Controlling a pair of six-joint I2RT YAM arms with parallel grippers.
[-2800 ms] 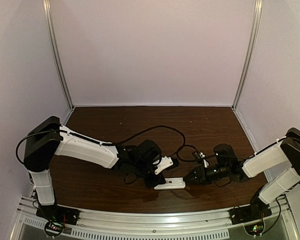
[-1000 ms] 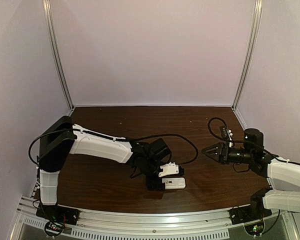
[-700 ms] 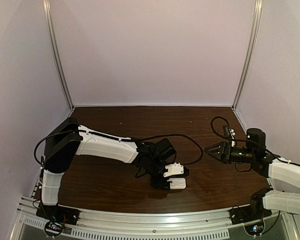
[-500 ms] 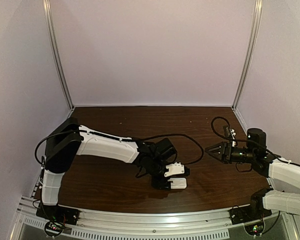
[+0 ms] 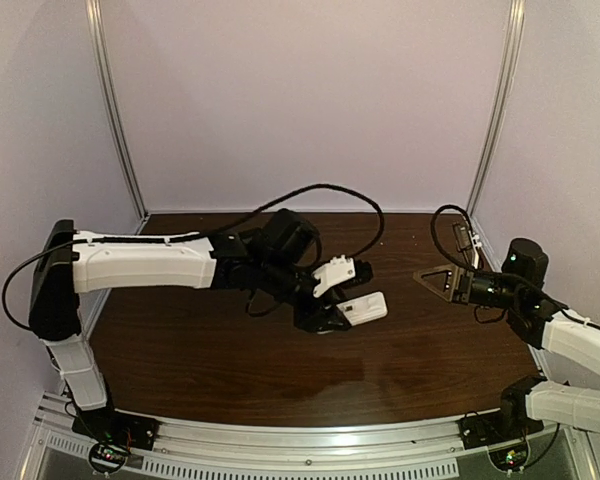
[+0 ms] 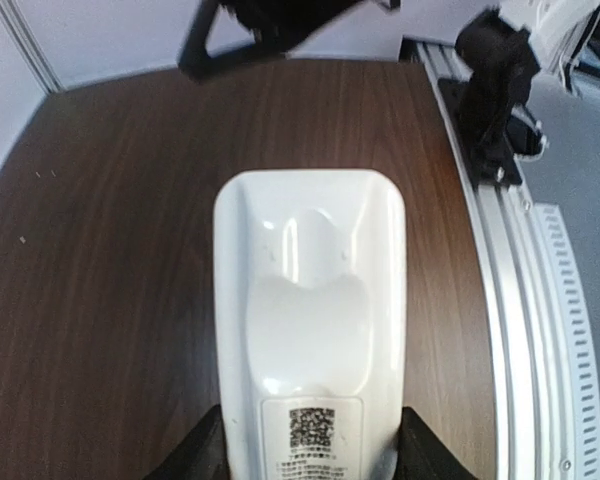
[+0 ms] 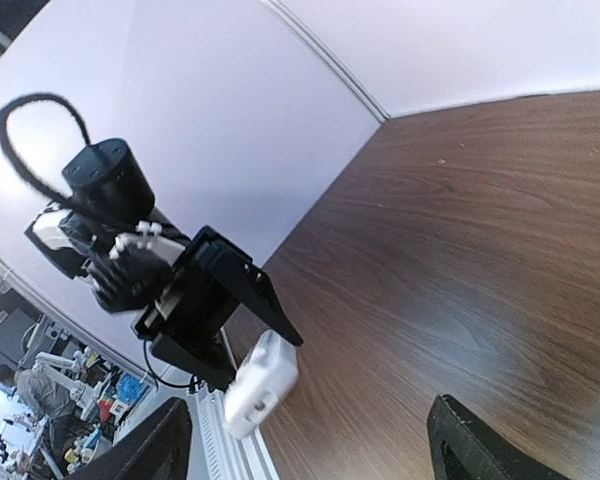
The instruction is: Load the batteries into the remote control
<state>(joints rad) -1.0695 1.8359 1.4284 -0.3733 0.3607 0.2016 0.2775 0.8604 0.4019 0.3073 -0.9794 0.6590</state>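
The remote (image 6: 310, 300) is gripped by the left end effector (image 5: 338, 315), whose two dark fingers (image 6: 195, 455) are pressed against its long sides near the labelled end. In the left wrist view the back of the remote is turned to the camera. A smooth, glossy scooped hollow is seen in its middle, and below it a label with a square printed code. Whether a battery compartment lies open there cannot be told. The remote appears to be held above the worktop (image 5: 230, 370), slightly tilted, with its free rounded end pointed towards the right side.

The right end effector (image 5: 432, 282) is held well apart from the remote, near the right wall, and is aimed at it. Its fingers (image 7: 145, 450) are spread wide in the right wrist view, and nothing is seen between them.

The worktop is closed in by pale walls (image 5: 300, 100) at the rear and on both sides. An aluminium rail (image 6: 520, 300) runs along the near edge, where both arm bases are bolted. From the left wrist view the free end of the remote is seen just beside that rail, though from above it lies nearer the middle of the worktop. Bare dark wood is seen between the two end effectors, in front of the remote towards the rail, and behind it up to the rear wall.
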